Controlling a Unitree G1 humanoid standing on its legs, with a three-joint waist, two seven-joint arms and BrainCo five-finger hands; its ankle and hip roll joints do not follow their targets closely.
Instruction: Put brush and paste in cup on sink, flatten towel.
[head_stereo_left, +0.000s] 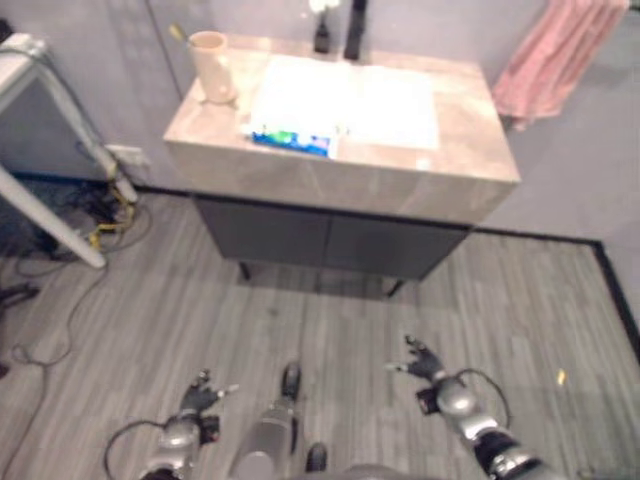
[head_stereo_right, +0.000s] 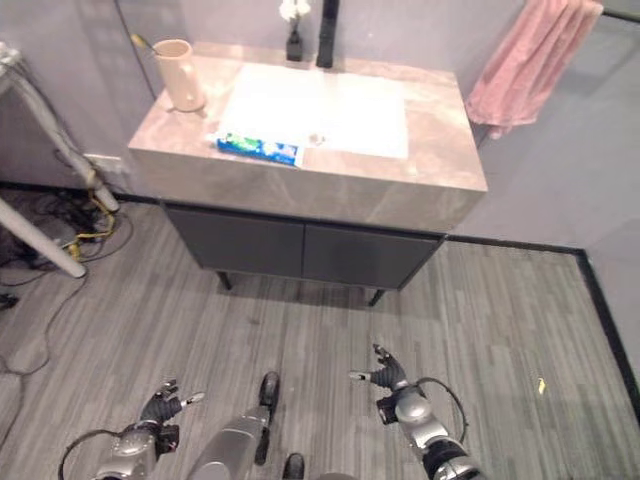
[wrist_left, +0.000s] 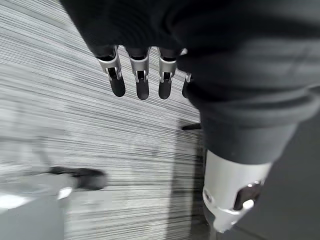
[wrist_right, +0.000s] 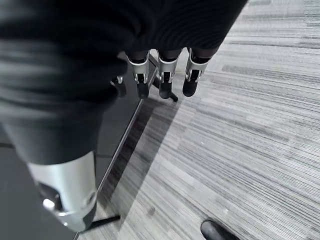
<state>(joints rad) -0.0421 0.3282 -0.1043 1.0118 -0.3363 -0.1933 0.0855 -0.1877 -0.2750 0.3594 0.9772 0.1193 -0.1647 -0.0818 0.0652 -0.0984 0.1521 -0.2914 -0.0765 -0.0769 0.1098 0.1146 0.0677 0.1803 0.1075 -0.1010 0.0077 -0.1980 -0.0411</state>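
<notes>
Nearest the viewer, the left hand (head_stereo_left: 200, 395) and the right hand (head_stereo_left: 425, 362) hung low over the grey plank floor (head_stereo_left: 520, 300), both with fingers (wrist_right: 165, 82) straight and relaxed and nothing held between them and the thumb, as each wrist view confirmed. Beyond the fingertips of both hands, and well apart from them, stood the dark cabinet (head_stereo_left: 330, 240) carrying the stone counter (head_stereo_left: 470, 130) and its pale sink (head_stereo_left: 350, 100). The blue and green paste (head_stereo_left: 290, 140) lay at the near rim of the sink, its long axis running across the line of reach rather than along it, ahead of the gap between the hands and somewhat closer to the left hand. Farther still, ahead of the left fingers, the pale cup (head_stereo_left: 212, 65) stood upright on the counter corner; a thin handle, possibly the brush (head_stereo_left: 178, 34), rose from it, though this could not be settled. Farthest from the right fingers, the pink towel (head_stereo_left: 555, 55) hung bunched beside the counter. The left hand appeared better placed for the paste, the right for the towel.
</notes>
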